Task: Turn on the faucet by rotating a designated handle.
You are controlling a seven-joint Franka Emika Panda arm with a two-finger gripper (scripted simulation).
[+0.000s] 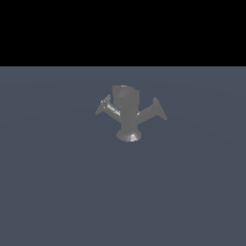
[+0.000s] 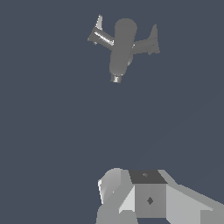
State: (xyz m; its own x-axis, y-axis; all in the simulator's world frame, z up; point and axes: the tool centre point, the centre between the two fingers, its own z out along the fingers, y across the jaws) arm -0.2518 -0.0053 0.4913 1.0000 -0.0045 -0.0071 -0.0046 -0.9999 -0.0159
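Note:
The faucet is small and dull grey. It stands upright on its flared round base, with a thick bent spout on top. The handle is the side arm on the exterior view's left, with a shiny streaked stem and a jagged fan-shaped end. The plain matte arm slants out on the other side. In the wrist view the faucet shows from above, with the handle on it. My gripper is far from the faucet and touches nothing. Its fingers stand together with no gap. It is out of the exterior view.
The faucet stands on a flat blue-grey floor. A black band fills the top of the exterior view.

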